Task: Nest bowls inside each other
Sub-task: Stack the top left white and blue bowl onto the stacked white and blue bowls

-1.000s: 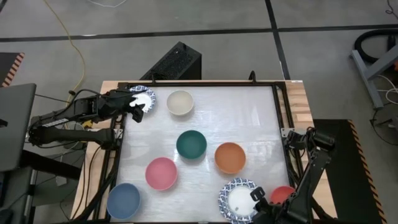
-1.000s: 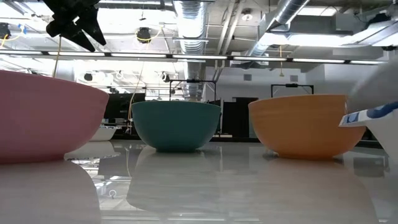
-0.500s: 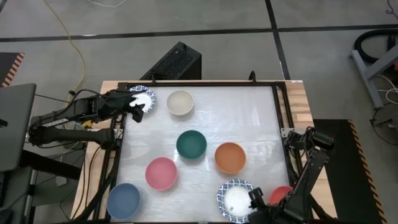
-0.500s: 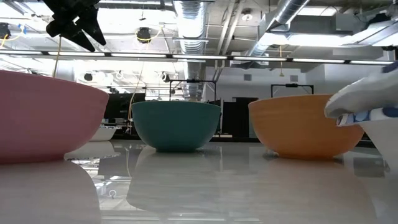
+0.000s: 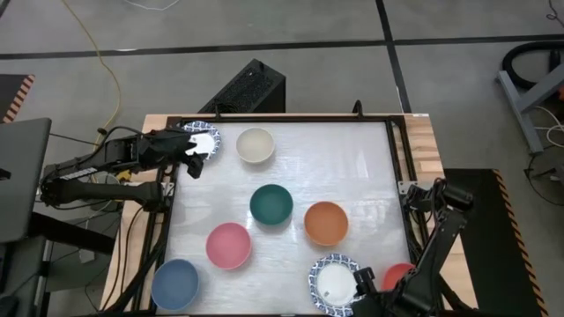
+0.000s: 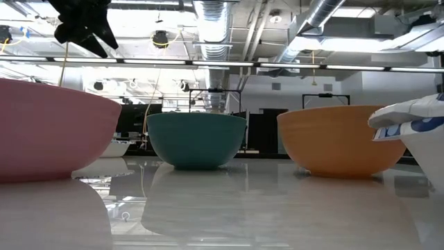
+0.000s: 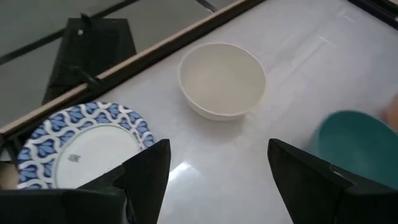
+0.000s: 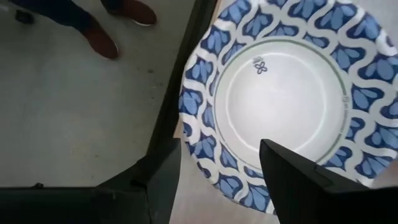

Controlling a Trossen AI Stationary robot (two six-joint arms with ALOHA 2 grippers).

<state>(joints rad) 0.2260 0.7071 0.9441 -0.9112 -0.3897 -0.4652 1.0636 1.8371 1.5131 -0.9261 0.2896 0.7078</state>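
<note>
Broadly, the glossy white table carries everything, and two dark arms reach in from opposite sides. The left gripper hovers at the table's far left corner with its two dark fingers spread wide and nothing between them; a white plate with a blue-patterned rim lies just beside it, partly under the fingers, and a plain cream round bowl stands a little beyond that one, apart from it. In the left wrist view the same patterned plate shows next to one finger, with the cream bowl ahead. The right gripper sits at the near right edge, its fingers parted and gripping nothing, poised at the rim of a second blue-patterned white plate; the right wrist view shows that plate lying just past the open fingers. A red bowl is just beside this gripper on its other side, partly hidden by the arm. Farther from it, toward the table's middle, stand an orange bowl and a dark green bowl, each apart from its neighbours. A pink bowl and a blue bowl lie well away from both grippers, toward the near left corner.
</note>
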